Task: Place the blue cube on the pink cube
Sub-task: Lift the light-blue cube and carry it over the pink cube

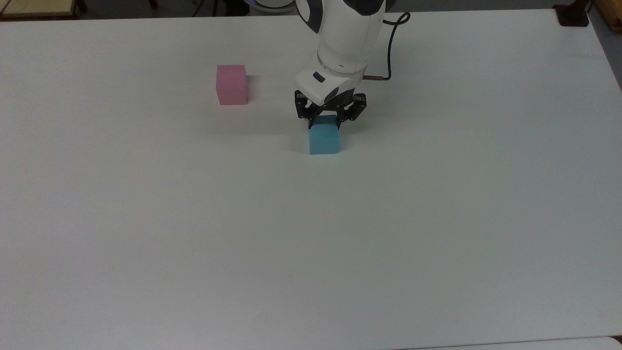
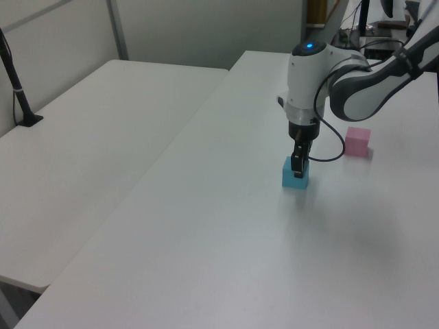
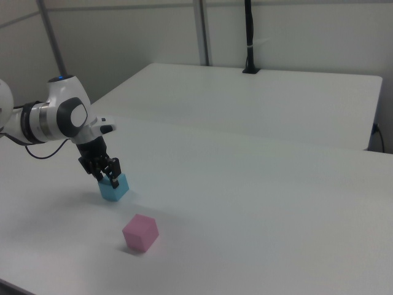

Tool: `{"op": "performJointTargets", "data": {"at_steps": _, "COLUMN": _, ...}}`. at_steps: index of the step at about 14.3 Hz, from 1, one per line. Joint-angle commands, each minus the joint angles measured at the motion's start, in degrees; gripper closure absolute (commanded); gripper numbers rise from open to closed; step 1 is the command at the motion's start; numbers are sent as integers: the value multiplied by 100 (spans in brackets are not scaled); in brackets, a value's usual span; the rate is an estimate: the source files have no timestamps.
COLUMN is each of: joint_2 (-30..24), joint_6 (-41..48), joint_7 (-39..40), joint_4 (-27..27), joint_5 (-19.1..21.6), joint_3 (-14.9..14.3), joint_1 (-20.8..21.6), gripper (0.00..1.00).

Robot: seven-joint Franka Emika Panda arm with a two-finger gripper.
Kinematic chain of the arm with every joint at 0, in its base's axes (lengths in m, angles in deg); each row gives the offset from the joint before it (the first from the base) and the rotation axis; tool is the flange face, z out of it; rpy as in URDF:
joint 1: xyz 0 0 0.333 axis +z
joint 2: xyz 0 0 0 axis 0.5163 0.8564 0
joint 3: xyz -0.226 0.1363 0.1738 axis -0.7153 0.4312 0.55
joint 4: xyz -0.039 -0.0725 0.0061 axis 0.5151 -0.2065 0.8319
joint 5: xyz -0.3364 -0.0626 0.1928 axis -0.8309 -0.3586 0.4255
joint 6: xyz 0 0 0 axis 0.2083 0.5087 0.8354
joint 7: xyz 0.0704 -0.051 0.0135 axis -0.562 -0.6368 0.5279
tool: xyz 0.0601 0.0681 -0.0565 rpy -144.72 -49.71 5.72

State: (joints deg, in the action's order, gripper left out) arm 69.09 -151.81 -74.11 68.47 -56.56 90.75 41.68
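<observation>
- Two cubes on the white table (image 1: pixel 437 218): blue cube (image 1: pixel 324 138) and pink cube (image 1: pixel 232 85), well apart, both sitting flat on the tabletop.
- Gripper (image 1: pixel 324 122) points straight down, at the blue cube's top far edge in the top view.
- Black fingers (image 1: pixel 311 121) sit one on each side of the blue cube, pressed against its upper part; reads as clamped on the cube.
- Blue cube is not lifted: its bottom face meets the table in the left view (image 2: pixel 295 174) and the right view (image 3: pixel 114 187).
- Pink cube is untouched, toward the top view's left of the gripper and a bit farther back.
- Left view: pink cube (image 2: pixel 357 141) lies to the left view's right of the arm, beyond the blue cube; gripper (image 2: pixel 297 164) is over the blue cube.
- Right view: pink cube (image 3: pixel 140 233) is nearer the camera, below and slightly to the right view's right of the blue cube; gripper (image 3: pixel 107 177) is on the blue cube's top.
- Black cable (image 1: pixel 388 43) loops off the white wrist (image 1: pixel 342 43) and trails behind it.
- Second white table (image 2: pixel 89 137) adjoins on the left view's left, with a black post (image 2: pixel 17 82) clamped at its far edge.
</observation>
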Motion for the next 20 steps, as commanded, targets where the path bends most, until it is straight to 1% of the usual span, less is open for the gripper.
{"op": "performJointTargets", "data": {"at_steps": 1, "joint_2": 3, "joint_6": -57, "joint_7": -304, "joint_4": -36, "joint_5": -137, "joint_3": -41, "joint_1": 83, "gripper": 45}}
{"op": "performJointTargets", "data": {"at_steps": 4, "joint_2": -207, "joint_6": 31, "joint_7": -304, "joint_4": -36, "joint_5": -137, "joint_3": -41, "joint_1": 65, "gripper": 45}}
{"op": "performJointTargets", "data": {"at_steps": 10, "joint_2": -1051, "joint_6": 1119, "joint_7": -217, "joint_4": -18, "joint_5": -128, "joint_3": -41, "joint_1": -163, "gripper": 45}}
{"op": "performJointTargets", "data": {"at_steps": 13, "joint_2": -1420, "joint_6": 1647, "joint_7": 125, "joint_4": 17, "joint_5": -120, "joint_3": -41, "joint_1": -417, "gripper": 45}}
{"op": "performJointTargets", "data": {"at_steps": 15, "joint_2": -1561, "joint_6": 2034, "joint_7": 371, "joint_4": 17, "joint_5": -119, "joint_3": -68, "joint_1": -575, "gripper": 45}}
{"op": "performJointTargets", "data": {"at_steps": 18, "joint_2": -1702, "joint_6": 2088, "joint_7": 381, "joint_4": 165, "joint_5": -119, "joint_3": -76, "joint_1": -813, "gripper": 45}}
{"op": "performJointTargets", "data": {"at_steps": 20, "joint_2": -1825, "joint_6": 2071, "joint_7": 617, "joint_4": 341, "joint_5": -137, "joint_3": -77, "joint_1": -1076, "gripper": 45}}
